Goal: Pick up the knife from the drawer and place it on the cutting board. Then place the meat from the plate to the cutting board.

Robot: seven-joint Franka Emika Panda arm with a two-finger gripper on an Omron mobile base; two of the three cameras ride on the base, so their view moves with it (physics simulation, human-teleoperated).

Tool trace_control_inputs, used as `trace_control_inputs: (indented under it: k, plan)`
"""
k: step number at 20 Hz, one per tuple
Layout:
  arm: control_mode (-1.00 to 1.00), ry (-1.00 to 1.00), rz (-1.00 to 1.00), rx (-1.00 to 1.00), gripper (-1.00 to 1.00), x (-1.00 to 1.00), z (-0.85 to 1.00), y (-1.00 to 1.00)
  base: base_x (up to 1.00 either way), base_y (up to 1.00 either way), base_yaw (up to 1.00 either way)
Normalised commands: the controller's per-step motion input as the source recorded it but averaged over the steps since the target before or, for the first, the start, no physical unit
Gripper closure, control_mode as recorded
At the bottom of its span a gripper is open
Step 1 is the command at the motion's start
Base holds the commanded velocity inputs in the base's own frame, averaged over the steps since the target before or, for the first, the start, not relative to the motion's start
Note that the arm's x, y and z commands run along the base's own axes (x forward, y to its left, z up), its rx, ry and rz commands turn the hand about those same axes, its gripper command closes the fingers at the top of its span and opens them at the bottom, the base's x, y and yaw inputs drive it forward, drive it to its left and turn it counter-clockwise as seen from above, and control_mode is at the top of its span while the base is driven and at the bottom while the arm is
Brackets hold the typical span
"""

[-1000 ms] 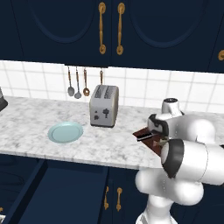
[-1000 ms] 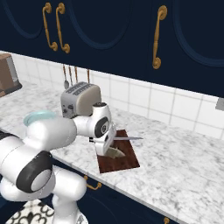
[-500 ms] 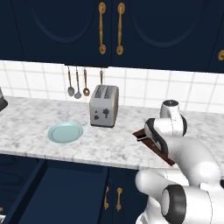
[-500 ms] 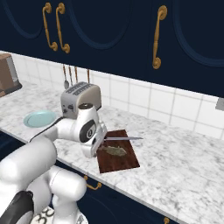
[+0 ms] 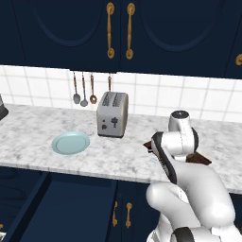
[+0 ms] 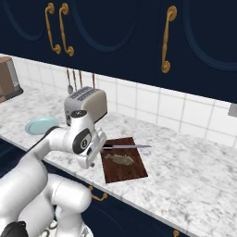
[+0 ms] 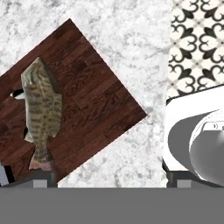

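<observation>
Wood board: cutting board (image 6: 124, 160) lies near the counter's front edge, right of the toaster (image 6: 86, 104); meat (image 6: 119, 159) sits mid-board, knife (image 6: 126, 147) across its far end.
Gripper: gripper (image 7: 109, 177) hovers high up beside the board, jaws wide apart, nothing btwn them.
Risk: any swing of the hand low over the board could nudge meat or knife off; board itself could slip toward the edge.
Plate: plate (image 5: 71, 142) bare, far left.
Drawer: drawer (image 5: 71, 208) open below the counter.
Surface: grey-white marble counter (image 6: 199, 176).
Room: navy cabinets w/ brass handles, white tile wall, hanging spoons (image 5: 83, 90).
</observation>
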Motion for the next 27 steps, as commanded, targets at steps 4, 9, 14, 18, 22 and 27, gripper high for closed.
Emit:
trace_control_inputs:
  k: [4, 9, 14, 18, 22, 27]
  plan:
    - [-1.0, 0.04, -0.11, 0.0, -1.0, -0.05, 0.16, 0.23, 0.0, 0.0, 0.0]
    - [-1.0, 0.0, -0.1, 0.0, -1.0, -0.1, 0.21, 0.12, 0.0, 0.0, 0.0]
    - [-1.0, 0.0, -0.08, 0.0, -1.0, -0.2, 0.19, 0.09, 0.0, 0.0, 0.0]
    - [-1.0, 0.0, -0.06, 0.0, -1.0, -0.38, 0.29, 0.1, 0.0, 0.0, 0.0]
    - [-1.0, -0.01, -0.07, 0.0, -1.0, -0.51, 0.3, 0.02, 0.0, 0.0, 0.0]
    - [-1.0, -0.06, -0.05, 0.0, -1.0, -0.47, 0.39, 0.0, 0.0, 0.0, 0.0]
